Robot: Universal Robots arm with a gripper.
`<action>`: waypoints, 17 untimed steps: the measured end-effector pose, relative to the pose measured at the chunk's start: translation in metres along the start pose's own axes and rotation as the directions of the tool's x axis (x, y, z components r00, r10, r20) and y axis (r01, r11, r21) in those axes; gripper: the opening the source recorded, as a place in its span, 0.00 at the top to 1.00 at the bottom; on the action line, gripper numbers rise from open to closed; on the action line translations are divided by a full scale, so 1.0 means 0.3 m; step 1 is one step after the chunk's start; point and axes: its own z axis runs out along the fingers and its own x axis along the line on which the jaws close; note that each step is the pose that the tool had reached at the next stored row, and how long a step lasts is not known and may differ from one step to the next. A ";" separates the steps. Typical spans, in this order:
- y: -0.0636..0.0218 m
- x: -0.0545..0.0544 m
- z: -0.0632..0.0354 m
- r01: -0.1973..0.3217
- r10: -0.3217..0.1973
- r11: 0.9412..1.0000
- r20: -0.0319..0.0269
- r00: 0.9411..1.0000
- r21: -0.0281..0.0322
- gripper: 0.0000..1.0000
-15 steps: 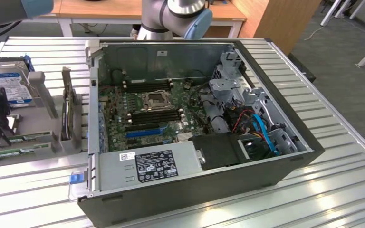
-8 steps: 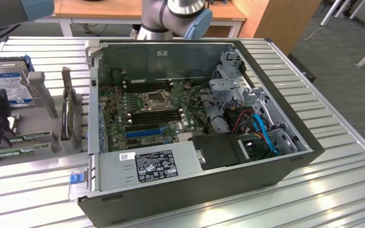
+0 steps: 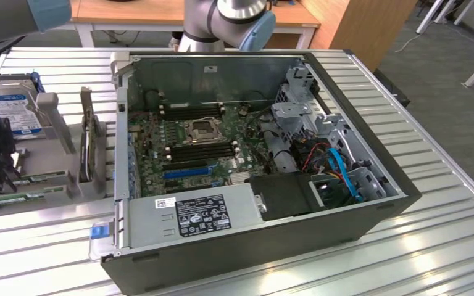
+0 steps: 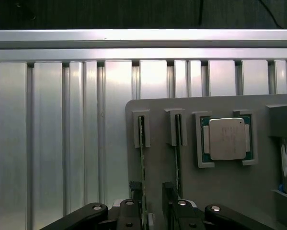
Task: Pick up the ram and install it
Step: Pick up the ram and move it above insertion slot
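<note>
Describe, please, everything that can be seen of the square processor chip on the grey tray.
The processor chip is square. It has a dull silver metal lid with faint print, set on a green board whose edge shows around the lid. It lies flat, lid up, in a shallow seat of the grey plastic-looking tray. Raised grey corner pieces frame it and touch its edges. The hand is apart from it and does not touch it.

I see a ribbed aluminium table (image 3: 443, 240) carrying two things: an open computer case (image 3: 245, 253) lying on its side toward the exterior view's right, and a grey parts holder (image 4: 224, 191) just beside it, at the exterior view's left.
</note>
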 end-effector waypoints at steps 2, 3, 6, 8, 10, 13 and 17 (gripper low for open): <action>0.000 0.000 0.004 0.000 0.000 1.000 0.000 1.000 0.000 0.69; 0.000 0.000 0.005 0.000 0.000 1.000 0.000 1.000 0.000 0.69; 0.000 0.000 0.010 0.000 0.000 1.000 0.000 1.000 0.000 0.69; 0.000 0.000 0.010 0.000 0.000 1.000 0.000 1.000 0.000 0.69; -0.001 0.000 0.011 0.000 0.000 1.000 0.000 1.000 0.000 0.69; 0.000 0.000 0.011 0.000 0.000 1.000 0.000 1.000 0.000 0.69; -0.001 0.007 0.011 0.001 -0.001 1.000 0.000 1.000 0.000 0.69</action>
